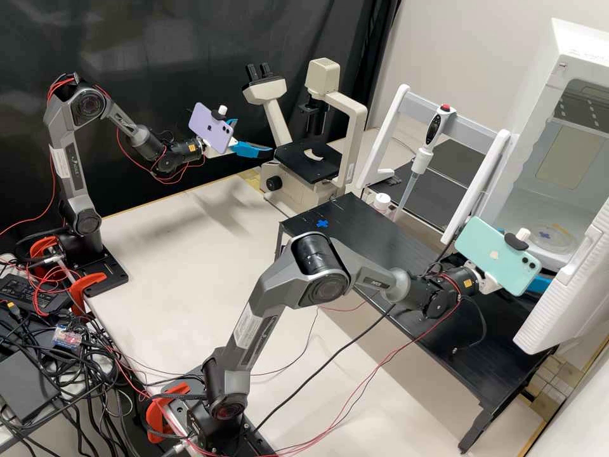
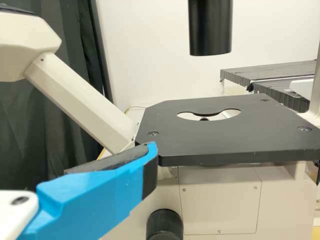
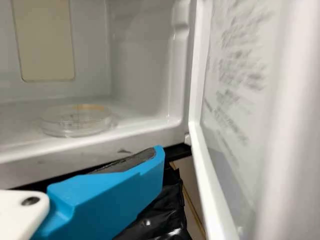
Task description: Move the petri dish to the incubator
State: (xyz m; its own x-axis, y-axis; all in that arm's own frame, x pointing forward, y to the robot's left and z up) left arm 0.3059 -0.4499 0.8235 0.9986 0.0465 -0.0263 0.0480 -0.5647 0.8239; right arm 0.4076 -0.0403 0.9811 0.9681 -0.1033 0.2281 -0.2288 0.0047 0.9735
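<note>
Petri dish [image 3: 77, 122]: inside the incubator [image 1: 549, 76], flat on its floor, near the front edge.
Incubator door [image 1: 566, 289]: open.
Right claw [image 1: 539, 283]: spread and empty, just outside the incubator's front edge.
Left claw [image 1: 254, 136]: spread and empty, near a corner of the microscope stage [image 2: 215, 142].

We can tell this is a lab from the microscope [image 1: 304, 166], upright pipette [image 1: 420, 162] and petri dish [image 3: 75, 122].
</note>
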